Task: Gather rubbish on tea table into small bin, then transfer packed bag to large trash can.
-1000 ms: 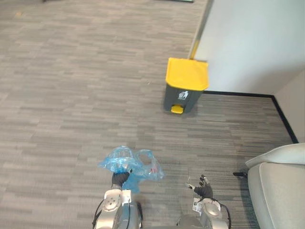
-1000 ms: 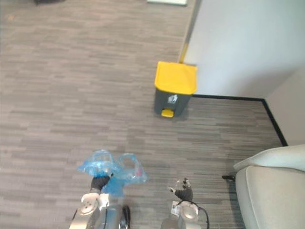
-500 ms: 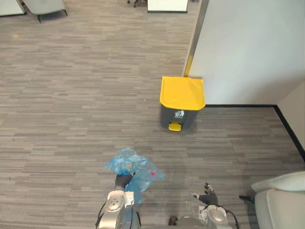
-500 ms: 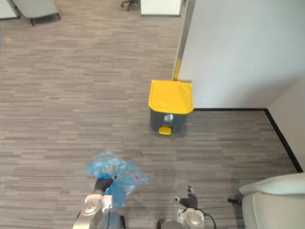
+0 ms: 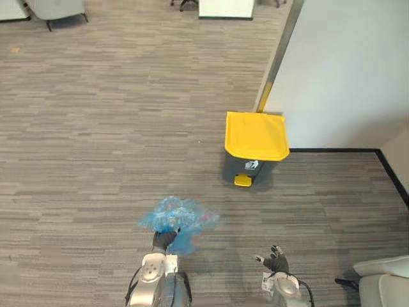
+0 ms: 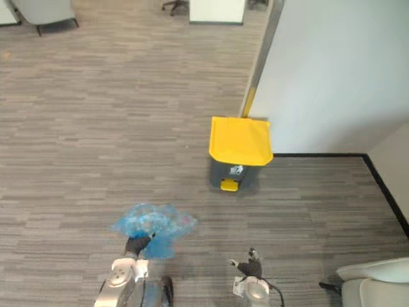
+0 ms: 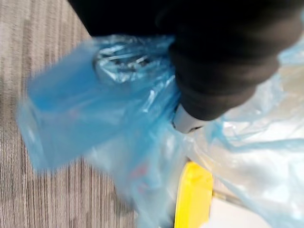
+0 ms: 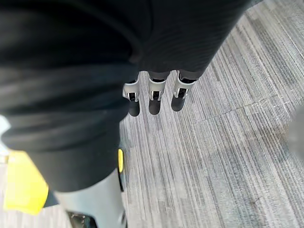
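Observation:
My left hand (image 5: 163, 238) is shut on a crumpled blue plastic bag (image 5: 179, 217), held above the floor at the lower middle of the eye views; the bag (image 7: 114, 123) bunches round the hand in the left wrist view. A grey trash can with a closed yellow lid (image 5: 255, 135) and a yellow pedal stands by the white wall, ahead and to the right of the bag. My right hand (image 5: 276, 262) hangs low on the right with relaxed, straight fingers (image 8: 153, 99) and holds nothing.
A white wall (image 5: 345, 70) with a black skirting runs along the right. A light grey seat (image 5: 383, 288) shows at the lower right corner. Chairs and a white cabinet (image 5: 227, 7) stand at the far edge. Grey plank floor (image 5: 96, 128) spreads to the left.
The whole picture has shifted, so the camera moved. The bag stays in my left hand and looks more bunched. The right hand has moved but is still open and empty.

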You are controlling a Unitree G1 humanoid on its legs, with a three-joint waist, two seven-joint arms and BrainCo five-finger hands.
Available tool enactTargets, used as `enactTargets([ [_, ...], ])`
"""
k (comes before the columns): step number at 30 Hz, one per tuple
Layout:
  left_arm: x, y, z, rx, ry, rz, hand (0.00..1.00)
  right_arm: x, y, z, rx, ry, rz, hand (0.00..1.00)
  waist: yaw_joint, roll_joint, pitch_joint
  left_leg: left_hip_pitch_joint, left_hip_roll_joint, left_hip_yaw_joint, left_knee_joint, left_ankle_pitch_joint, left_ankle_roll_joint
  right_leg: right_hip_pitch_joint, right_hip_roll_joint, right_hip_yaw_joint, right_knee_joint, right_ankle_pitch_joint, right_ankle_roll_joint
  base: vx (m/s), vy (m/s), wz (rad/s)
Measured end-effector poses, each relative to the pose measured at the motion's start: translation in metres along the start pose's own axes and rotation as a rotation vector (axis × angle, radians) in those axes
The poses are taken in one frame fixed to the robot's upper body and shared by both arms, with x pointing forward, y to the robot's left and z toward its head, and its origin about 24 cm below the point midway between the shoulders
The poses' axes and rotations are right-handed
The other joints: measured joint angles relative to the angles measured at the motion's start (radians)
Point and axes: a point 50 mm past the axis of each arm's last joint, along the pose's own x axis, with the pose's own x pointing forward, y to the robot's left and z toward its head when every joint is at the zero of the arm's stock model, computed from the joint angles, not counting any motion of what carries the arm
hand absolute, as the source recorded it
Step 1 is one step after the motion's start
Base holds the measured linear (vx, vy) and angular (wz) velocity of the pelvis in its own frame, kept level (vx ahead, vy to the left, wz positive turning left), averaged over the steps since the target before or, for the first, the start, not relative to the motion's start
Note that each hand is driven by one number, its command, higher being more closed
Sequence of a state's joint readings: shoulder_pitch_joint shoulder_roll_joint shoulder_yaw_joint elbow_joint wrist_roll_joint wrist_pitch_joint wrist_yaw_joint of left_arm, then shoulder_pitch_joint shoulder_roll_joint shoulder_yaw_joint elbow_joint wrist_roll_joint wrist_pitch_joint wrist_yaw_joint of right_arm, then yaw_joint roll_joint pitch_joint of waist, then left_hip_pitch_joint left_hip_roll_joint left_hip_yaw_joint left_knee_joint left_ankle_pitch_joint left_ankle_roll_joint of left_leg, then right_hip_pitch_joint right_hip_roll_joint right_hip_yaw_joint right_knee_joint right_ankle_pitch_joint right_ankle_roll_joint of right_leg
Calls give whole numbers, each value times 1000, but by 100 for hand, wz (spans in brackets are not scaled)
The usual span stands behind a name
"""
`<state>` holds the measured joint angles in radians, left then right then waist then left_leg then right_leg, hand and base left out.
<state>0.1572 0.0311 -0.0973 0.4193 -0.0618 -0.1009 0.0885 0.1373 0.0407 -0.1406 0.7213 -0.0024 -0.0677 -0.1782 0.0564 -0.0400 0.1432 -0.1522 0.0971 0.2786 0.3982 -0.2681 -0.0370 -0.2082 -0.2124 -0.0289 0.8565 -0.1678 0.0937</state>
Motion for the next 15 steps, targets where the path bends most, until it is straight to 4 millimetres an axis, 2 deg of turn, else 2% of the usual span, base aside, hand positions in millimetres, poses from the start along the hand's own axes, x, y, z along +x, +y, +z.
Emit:
enactTargets([
  [1, 0, 1, 0, 2, 0, 6, 100, -1, 1, -3, -3, 7, 4, 0, -2, -5, -2, 14, -1, 1, -13, 0, 0, -19, 2, -3, 21, -23, -3, 149, -13, -17],
  [2, 0, 3, 0, 6, -1, 15, 100, -3, 1, -6, -5, 17, 6, 0, -7, -11, -3, 39, -1, 1, -45, 0, 0, -59, 13, -37, 23, -86, -9, 174, -55, -18],
  [3, 0, 2, 0, 5, -1, 18, 100, -3, 1, -5, -4, 15, 5, 0, -12, -11, -3, 55, 7, 0, -72, 0, 0, -94, 31, -86, -30, -124, -14, 180, -70, -16],
  [4, 0, 2, 1, 4, -2, 17, 100, -2, 1, -5, -4, 13, 5, 0, -15, -11, -3, 59, 12, 0, -78, -1, -1, -104, 39, -105, -56, -130, -16, 192, -102, -11],
  [6, 2, 2, 1, 6, -1, 16, 100, -1, 1, -5, -8, 19, 6, 0, -22, -18, -4, 83, 17, -2, -104, -3, -7, -137, 73, -158, -252, -117, -36, 274, -165, 1],
  [7, 3, 3, -1, 13, 9, 17, 100, 0, -1, -10, -20, 42, 2, 0, -28, -36, -15, 89, 4, -12, -108, -9, -35, -135, 89, -146, -390, -18, -74, 377, -189, 20],
  [8, 5, 0, -6, 12, 39, 12, 100, 2, -8, -12, -32, 63, -17, 0, -36, -3, -18, 108, 13, -59, -126, -13, -50, -102, 113, -165, -405, -27, -100, 350, -143, 18],
  [10, 4, -3, -8, 1, 44, 10, 100, 7, -15, -5, -46, 41, -36, 0, -34, 24, -21, 125, 29, -84, -149, 4, -74, -92, 133, -181, -403, -42, -120, 357, -109, 3],
  [11, 5, -4, -8, -1, 44, 9, 100, 7, -15, -3, -47, 37, -38, 0, -35, 28, -20, 126, 34, -93, -145, 10, -74, -82, 139, -185, -409, -45, -126, 394, -144, 14],
  [13, 3, -4, -10, -3, 51, 6, 100, 6, -14, -5, -44, 44, -37, 0, -47, 36, -12, 110, 75, -120, 17, 17, -71, 24, 164, -217, -466, -49, -132, 399, -150, 31],
  [14, 3, -5, -10, -5, 50, 5, 100, 4, -13, -9, -46, 51, -35, 0, -45, 37, -12, 53, 110, -133, 240, 52, -54, 112, 183, -230, -513, -50, -135, 400, -75, 9],
  [15, 2, -6, -5, -11, 27, -3, 100, 3, -9, -9, -60, 46, -14, 0, -30, 33, -11, -26, 146, -131, 439, 97, -40, 175, 191, -218, -548, -67, -157, 314, 1, -11],
])
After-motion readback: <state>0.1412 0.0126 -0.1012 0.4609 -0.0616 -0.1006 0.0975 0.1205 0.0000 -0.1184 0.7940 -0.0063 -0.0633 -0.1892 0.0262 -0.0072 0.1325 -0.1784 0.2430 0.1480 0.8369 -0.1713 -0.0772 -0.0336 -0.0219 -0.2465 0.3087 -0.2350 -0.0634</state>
